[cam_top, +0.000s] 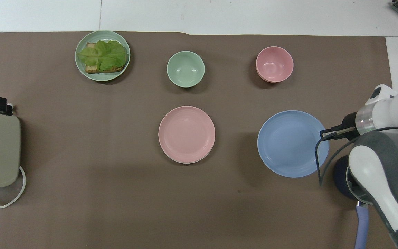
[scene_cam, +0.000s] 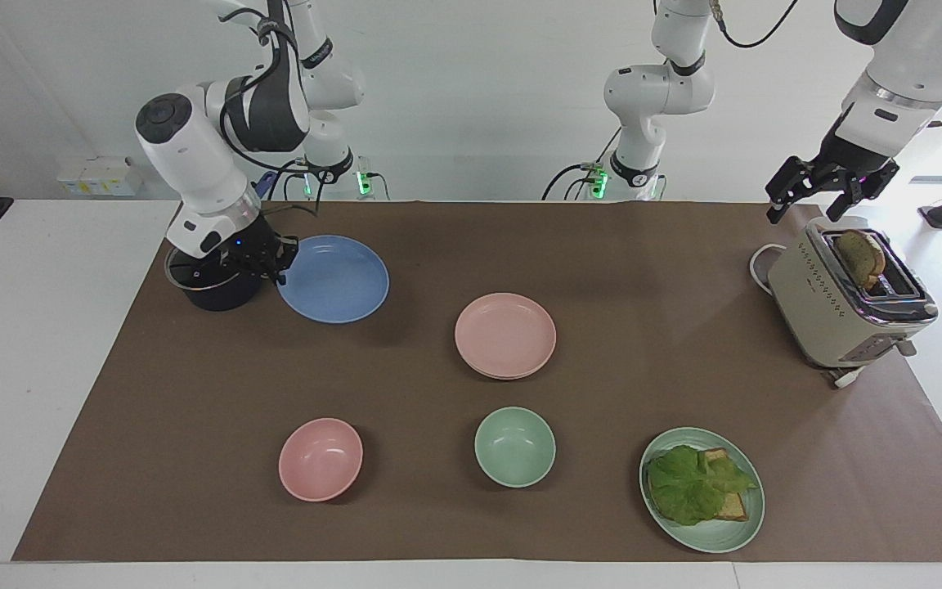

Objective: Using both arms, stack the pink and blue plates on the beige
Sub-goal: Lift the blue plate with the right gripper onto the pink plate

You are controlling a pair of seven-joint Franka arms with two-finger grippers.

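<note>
My right pincer (scene_cam: 273,263) grips the blue plate (scene_cam: 332,279) by its rim, lifted over the table (scene_cam: 643,270). The pink plate (scene_cam: 505,334) already sits on beige mid-table; blue remains. My left pincer (scene_cam: 823,199) waits released above the toaster (scene_cam: 831,303).

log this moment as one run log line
right gripper: shut on blue plate rim, lifted | left gripper: open, waiting over toaster | pink plate: untouched

toaster (scene_cam: 847,298) w/ bread slice (scene_cam: 861,256) sitting at left arm's end; pink bowl (scene_cam: 320,458), green bowl (scene_cam: 514,447), lettuce sandwich plate (scene_cam: 720,536) lying farthest from robots.
</note>
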